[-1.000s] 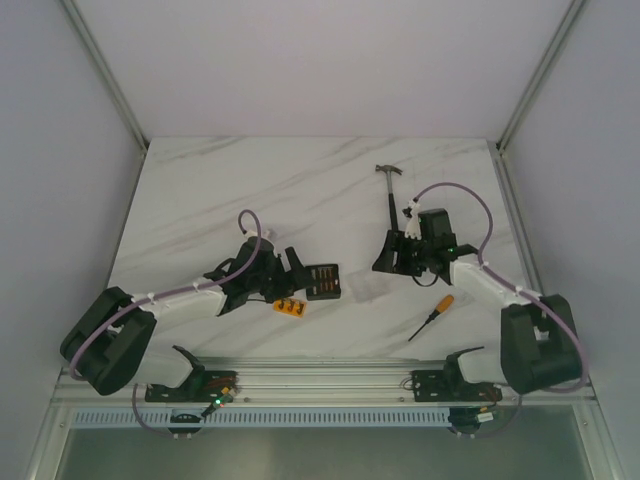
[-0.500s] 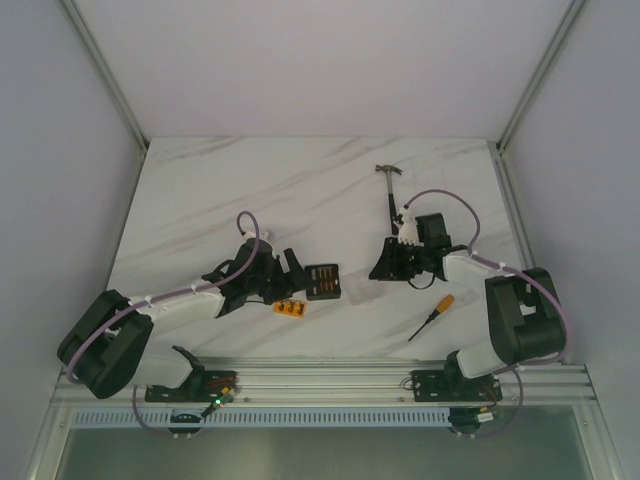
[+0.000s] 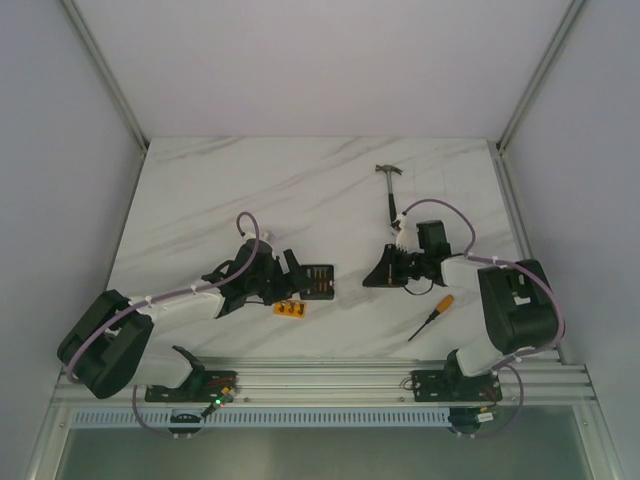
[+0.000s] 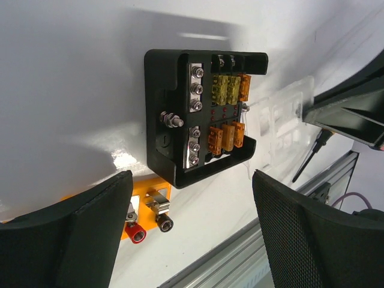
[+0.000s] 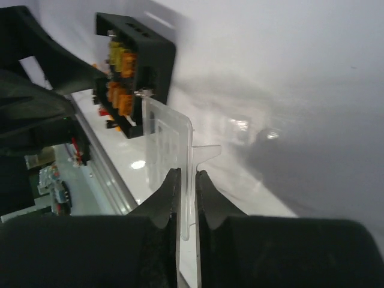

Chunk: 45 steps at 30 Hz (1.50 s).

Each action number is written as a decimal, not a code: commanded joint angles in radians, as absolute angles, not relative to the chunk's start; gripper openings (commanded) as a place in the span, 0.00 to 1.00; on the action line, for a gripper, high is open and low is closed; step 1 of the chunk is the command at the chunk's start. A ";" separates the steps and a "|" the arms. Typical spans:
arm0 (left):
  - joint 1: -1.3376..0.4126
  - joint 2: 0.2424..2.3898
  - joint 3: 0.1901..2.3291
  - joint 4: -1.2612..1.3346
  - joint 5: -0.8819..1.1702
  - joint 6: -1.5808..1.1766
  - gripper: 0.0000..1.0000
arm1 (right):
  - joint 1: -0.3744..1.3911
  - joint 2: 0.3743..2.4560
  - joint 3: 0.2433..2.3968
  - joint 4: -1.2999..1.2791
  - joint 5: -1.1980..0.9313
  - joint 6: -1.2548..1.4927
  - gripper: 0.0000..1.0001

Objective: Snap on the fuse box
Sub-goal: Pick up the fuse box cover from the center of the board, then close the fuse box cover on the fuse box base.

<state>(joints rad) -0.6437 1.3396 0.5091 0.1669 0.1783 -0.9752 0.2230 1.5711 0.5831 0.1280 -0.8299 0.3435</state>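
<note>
On the table [image 3: 200,200], left of centre, we have the fuse box [image 3: 318,280] lying flat, fuses and studs facing up. Left gripper [image 3: 293,275] sits at its left edge, fingers [image 4: 78,240] spread wide, grasping nothing. Right gripper [image 5: 187,192] is pinched on a clear cover [image 5: 171,150], held on edge just beside the box; whether they touch, we can't tell. Orange strip [image 3: 289,309] lies near the box, hammer [image 3: 388,195] and screwdriver [image 3: 432,316] further right.

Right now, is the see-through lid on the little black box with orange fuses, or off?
Off. The black square plastic fuse box shows bare fuses; the clear plastic lid is beside it, pinched in the right gripper.
</note>
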 commanded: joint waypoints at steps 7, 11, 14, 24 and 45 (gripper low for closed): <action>-0.637 1.284 0.502 0.135 0.119 -0.981 0.90 | 0.221 1.342 0.569 0.063 -0.785 0.385 0.00; -0.613 1.262 0.507 0.121 0.114 -0.972 0.90 | 0.226 1.239 0.559 0.106 -0.757 0.505 0.00; -0.594 1.250 0.513 0.107 0.112 -0.961 0.89 | 0.273 1.193 0.546 0.197 -0.714 0.626 0.00; -0.570 1.194 0.541 0.046 0.063 -0.927 0.89 | 0.478 1.264 0.484 0.639 -0.482 0.960 0.00; -0.595 1.310 0.639 0.035 0.073 -0.856 0.68 | 0.597 1.606 0.397 1.002 -0.397 1.112 0.00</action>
